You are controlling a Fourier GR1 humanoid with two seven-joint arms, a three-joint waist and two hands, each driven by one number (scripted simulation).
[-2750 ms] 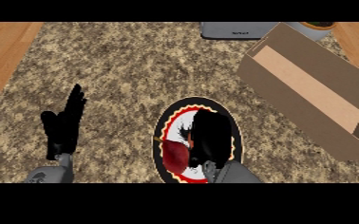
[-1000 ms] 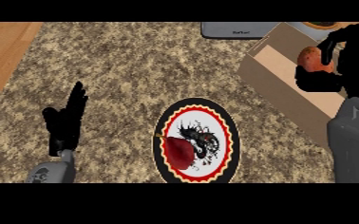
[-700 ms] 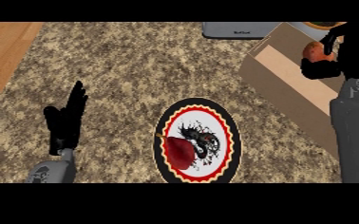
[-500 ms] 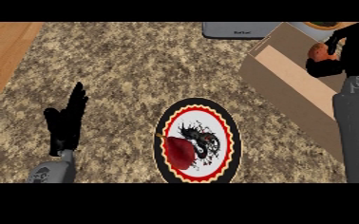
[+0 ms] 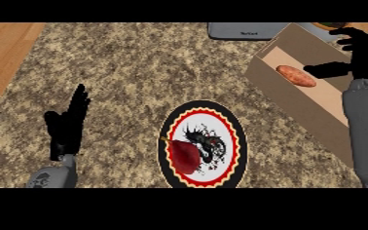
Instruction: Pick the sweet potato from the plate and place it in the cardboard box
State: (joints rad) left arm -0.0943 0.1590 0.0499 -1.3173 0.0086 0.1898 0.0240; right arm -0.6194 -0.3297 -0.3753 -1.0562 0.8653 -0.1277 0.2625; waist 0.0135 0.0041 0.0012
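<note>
While the orange oblong sweet potato (image 5: pixel 296 75) lay inside the open brown cardboard box (image 5: pixel 287 93), it rested on the box's pale floor toward the upper end, apart from the fingers beside it. The box sat at about two o'clock on the speckled brown stone counter (image 5: pixel 144 73), set at a slant, its long side wall facing the middle of the counter. At three o'clock from the sweet potato, the black right hand (image 5: pixel 352 53) hung over the box with its fingers spread and relaxed, holding nothing; one finger pointed toward the sweet potato without touching it, and its grey forearm ran down the right edge. At six o'clock on the counter stood the round plate with a black rim, red scalloped ring and white centre (image 5: pixel 233 146), carrying a dark red pear-shaped fruit (image 5: pixel 185 155) on its lower left part. At eight o'clock the black left hand (image 5: pixel 66 126) stood with straight fingers up, resting and holding nothing. At twelve o'clock a flat grey rectangular object (image 5: pixel 244 30) lay just beside the box's upper corner.
</note>
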